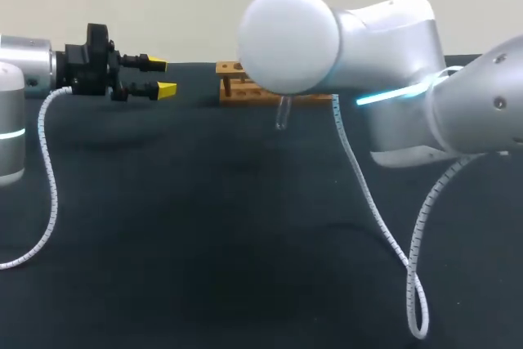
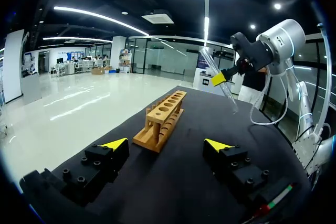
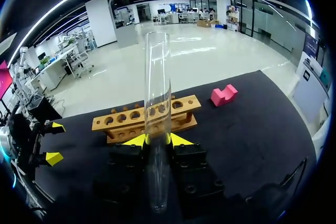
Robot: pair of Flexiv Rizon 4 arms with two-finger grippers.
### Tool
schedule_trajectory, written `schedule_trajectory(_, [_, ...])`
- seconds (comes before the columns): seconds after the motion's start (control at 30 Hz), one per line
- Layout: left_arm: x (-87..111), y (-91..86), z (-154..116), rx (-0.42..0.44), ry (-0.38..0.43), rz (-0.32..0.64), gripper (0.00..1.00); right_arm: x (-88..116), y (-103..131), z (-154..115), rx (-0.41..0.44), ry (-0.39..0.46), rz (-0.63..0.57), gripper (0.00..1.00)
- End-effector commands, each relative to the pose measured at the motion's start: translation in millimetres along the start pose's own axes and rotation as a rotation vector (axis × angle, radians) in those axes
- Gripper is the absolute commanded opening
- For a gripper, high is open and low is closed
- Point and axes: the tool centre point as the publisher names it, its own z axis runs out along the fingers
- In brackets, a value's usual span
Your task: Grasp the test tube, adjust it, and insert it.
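A clear glass test tube (image 3: 157, 77) stands upright between the yellow tips of my right gripper (image 3: 157, 140), which is shut on it about a third of the way up. Beyond it lies the wooden rack (image 3: 142, 119) with a row of holes. In the head view only the tube's rounded bottom (image 1: 283, 112) shows, hanging below my right arm in front of the rack (image 1: 237, 87); the right gripper is hidden there. The left wrist view shows the tube (image 2: 229, 100) tilted above the table, right of the rack (image 2: 160, 119). My left gripper (image 1: 161, 76) hovers open and empty left of the rack.
A pink block (image 3: 224, 95) lies on the dark table beyond the rack's right end. White coiled cables hang from both arms, the right one (image 1: 384, 226) looping down over the table's front. My left gripper (image 3: 55, 142) shows at the rack's left.
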Motion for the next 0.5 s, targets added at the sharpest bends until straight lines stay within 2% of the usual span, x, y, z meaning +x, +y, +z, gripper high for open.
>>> schedule_trajectory(0.03, [1.3,-1.0,-1,-0.002,-0.004,0.003,1.00,1,0,-2,0.001,-0.005,0.001,0.00])
schedule_trajectory(0.3, [1.3,-1.0,-1,-0.002,-0.004,0.003,1.00,1,0,-2,0.001,-0.005,0.001,0.00])
schedule_trajectory(0.5, [1.3,-1.0,-1,-0.002,-0.004,0.003,1.00,-20,2,13,0.028,-0.182,0.040,0.00])
